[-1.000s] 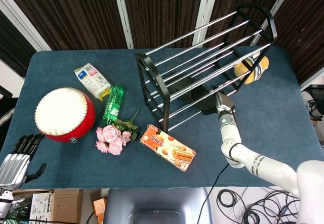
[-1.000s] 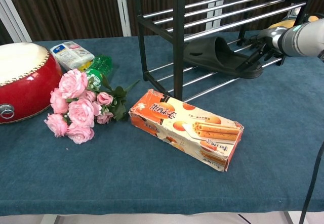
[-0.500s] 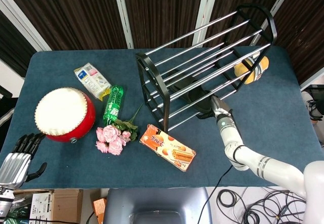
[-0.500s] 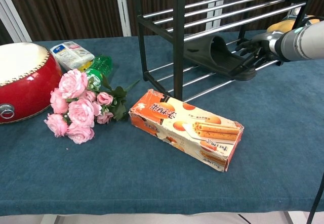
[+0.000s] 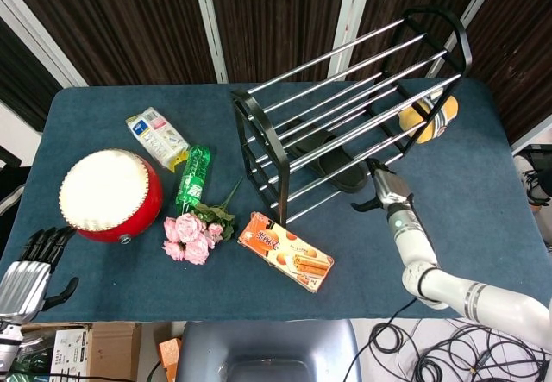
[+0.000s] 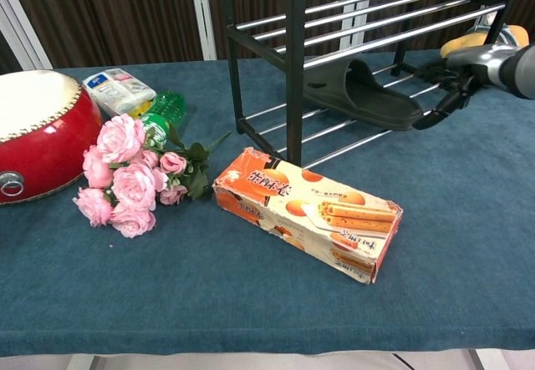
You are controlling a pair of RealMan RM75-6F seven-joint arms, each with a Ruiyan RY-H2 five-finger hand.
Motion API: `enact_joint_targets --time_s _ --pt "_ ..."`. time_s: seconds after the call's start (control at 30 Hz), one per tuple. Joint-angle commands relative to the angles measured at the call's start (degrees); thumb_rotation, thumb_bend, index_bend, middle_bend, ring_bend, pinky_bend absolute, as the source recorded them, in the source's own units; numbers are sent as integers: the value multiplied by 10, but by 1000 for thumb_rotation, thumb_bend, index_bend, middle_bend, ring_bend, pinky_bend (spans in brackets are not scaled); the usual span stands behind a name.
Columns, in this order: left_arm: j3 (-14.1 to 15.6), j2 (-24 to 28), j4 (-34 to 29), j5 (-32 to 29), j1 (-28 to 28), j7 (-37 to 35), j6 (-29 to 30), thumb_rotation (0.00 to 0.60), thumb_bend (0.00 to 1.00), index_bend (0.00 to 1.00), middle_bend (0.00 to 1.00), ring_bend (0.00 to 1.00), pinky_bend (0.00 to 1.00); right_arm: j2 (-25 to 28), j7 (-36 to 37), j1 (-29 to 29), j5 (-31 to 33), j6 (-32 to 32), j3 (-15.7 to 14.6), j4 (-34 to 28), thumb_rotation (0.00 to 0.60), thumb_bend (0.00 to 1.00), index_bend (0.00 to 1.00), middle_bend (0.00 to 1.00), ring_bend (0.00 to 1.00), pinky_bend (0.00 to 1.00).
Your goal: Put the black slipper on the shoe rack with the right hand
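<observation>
your right hand (image 5: 385, 191) has pulled back off the black slipper (image 6: 361, 93), fingers spread, leaving it on the shoe rack (image 5: 345, 97)'s lower rails.

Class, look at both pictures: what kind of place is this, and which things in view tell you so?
Probably a robot test lab, not a home. Unrelated props share one blue cloth-covered table: a black metal shoe rack, a red drum with a white skin, an orange biscuit box. Loose cables lie on the floor.

The right hand (image 5: 385, 191) extends forward on a low, outstretched arm, fingers (image 6: 438, 116) loosely spread and gripping nothing, while the left hand (image 5: 28, 278) rests low at the side, fingers parted.
</observation>
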Motion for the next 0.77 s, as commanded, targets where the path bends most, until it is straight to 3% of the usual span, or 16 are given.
enact_joint_targets --time_s 0.03,0.1,0.17,0.27,0.33,0.5,0.77 --pt "-1 -1 0 -2 1 2 2 600 360 0 82 28 45 52 -22 -104 -227 192 -116 -127 600 144 0 1 0 80" --pt "-2 -2 0 -3 2 5 4 600 361 0 82 28 45 67 -26 -160 -330 274 -174 -152 600 144 0 0 0 75" --pt "-3 -3 1 -3 3 8 6 600 360 0 81 28 45 73 -26 -206 -398 340 -213 -154 600 144 0 0 0 69" --pt "-5 -6 0 -6 4 14 8 600 359 0 81 28 45 64 -15 -279 -479 429 -257 -123 600 144 0 0 0 64" --pt "-5 -8 0 -6 5 22 12 600 361 0 81 28 45 64 -12 -308 -504 453 -274 -110 600 144 0 0 0 62" --pt "-6 -13 2 0 10 28 26 600 360 0 54 24 45 61 61 -361 -575 511 -273 -67 600 144 0 0 0 61" --pt "-6 -15 2 -2 14 34 29 600 360 0 49 19 45 80 87 -377 -597 468 -260 -55 600 144 0 0 0 48"
